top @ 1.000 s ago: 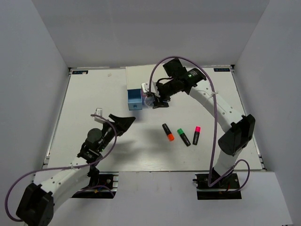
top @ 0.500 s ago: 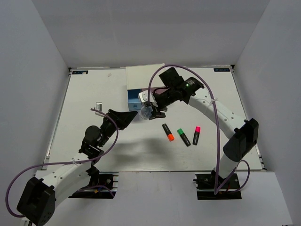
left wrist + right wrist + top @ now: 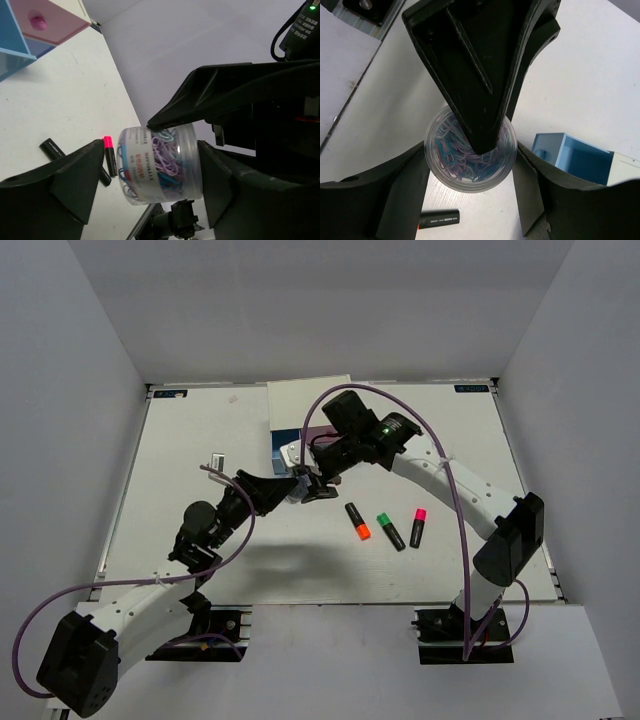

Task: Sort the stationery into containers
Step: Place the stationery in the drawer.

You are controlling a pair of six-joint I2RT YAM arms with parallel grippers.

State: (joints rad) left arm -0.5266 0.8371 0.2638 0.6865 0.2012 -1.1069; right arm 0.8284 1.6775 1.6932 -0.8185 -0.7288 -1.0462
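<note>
A clear jar of coloured paper clips (image 3: 301,486) hangs above the table, and my right gripper (image 3: 312,478) is shut on it. In the right wrist view both right fingers press the jar (image 3: 449,160). My left gripper (image 3: 150,167) is open, its fingers on either side of the jar (image 3: 160,165), with a gap at one finger (image 3: 75,175). The orange (image 3: 358,522), green (image 3: 391,531) and pink (image 3: 418,527) markers lie side by side on the table. The blue drawer (image 3: 285,448) stands pulled out of the chest, and the pink drawer (image 3: 47,20) shows to the right of it.
White walls close in the table (image 3: 200,430) on three sides. The chest sits at the back middle, partly hidden under my right arm. A black marker (image 3: 437,220) lies just below the jar in the right wrist view.
My right gripper has carried the jar away from the blue drawer, toward me and slightly to the left. My left arm has reached up and right until its fingers flank the jar.
</note>
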